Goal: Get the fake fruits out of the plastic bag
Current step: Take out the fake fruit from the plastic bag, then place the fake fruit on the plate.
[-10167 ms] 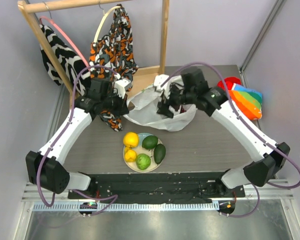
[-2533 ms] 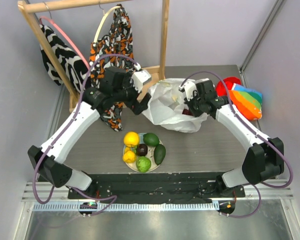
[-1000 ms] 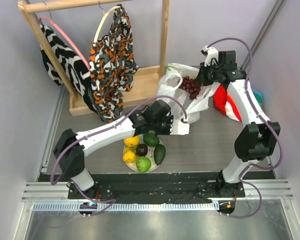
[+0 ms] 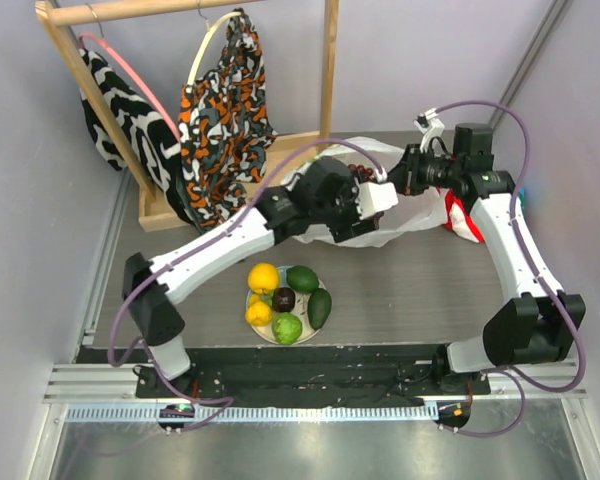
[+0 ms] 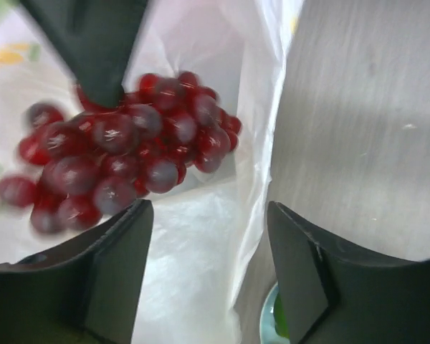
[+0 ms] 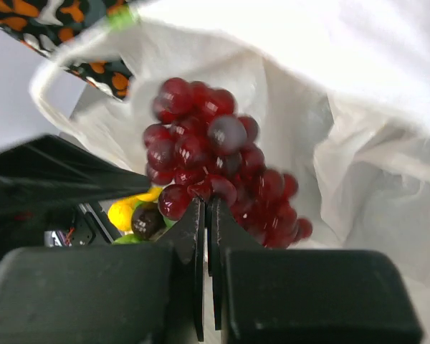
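I'm reaching the left arm far forward and across to the right, its wrist tipping downward, and the left gripper is hanging with its fingers spread well apart. I'm holding the right arm up along the right side, forearm angling inward to the left. The right gripper is pinching closed, fingertips almost meeting, just beside the left gripper.
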Controlling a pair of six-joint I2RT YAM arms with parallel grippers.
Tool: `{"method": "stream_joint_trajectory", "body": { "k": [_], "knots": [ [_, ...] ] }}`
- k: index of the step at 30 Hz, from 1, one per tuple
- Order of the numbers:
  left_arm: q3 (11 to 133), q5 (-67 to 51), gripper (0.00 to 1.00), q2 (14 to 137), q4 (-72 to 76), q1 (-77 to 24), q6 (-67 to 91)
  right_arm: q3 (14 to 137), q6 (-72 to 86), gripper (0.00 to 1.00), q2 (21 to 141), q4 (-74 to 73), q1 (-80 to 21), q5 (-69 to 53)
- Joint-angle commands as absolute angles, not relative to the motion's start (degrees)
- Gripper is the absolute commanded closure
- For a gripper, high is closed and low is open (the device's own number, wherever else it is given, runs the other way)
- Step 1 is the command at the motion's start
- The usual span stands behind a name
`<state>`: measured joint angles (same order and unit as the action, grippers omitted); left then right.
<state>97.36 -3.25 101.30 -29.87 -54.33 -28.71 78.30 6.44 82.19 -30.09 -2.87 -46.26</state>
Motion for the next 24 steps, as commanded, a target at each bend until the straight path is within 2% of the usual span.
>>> {"method": "stream_joint_trajectory", "body": {
  "k": [1,6,9,12,18,24],
  "knots": [
    [103.1,-13.8,0.27,90.5,-41.1,-52.2,-20.4,83.9,6.2,0.99,76.9,-28.7,-2.6,-49.8],
    [101.7,-7.1,0.16,80.0,-38.6,-50.0,-16.4,89.7,2.8,0.99,74.7,-31.8,-4.9,-51.0],
    [104.8,-3.4,0.15,78.0,-38.7,-44.3,-16.6,92.0,1.7,0.99,73.9,-34.9,-7.1,-52.0],
    [106.1,-0.8,0.14,77.7,-37.3,-33.5,-16.6,93.4,0.4,0.99,73.7,-39.4,-11.1,-52.4],
    [99.9,3.7,0.15,73.2,-32.6,-26.6,-17.6,94.1,-9.6,0.99,74.6,-48.8,-23.9,-49.0],
    [93.3,-1.6,0.14,68.3,-33.6,-21.3,-14.3,92.9,-8.8,0.99,76.5,-49.9,-30.1,-48.3]
  ]
}}
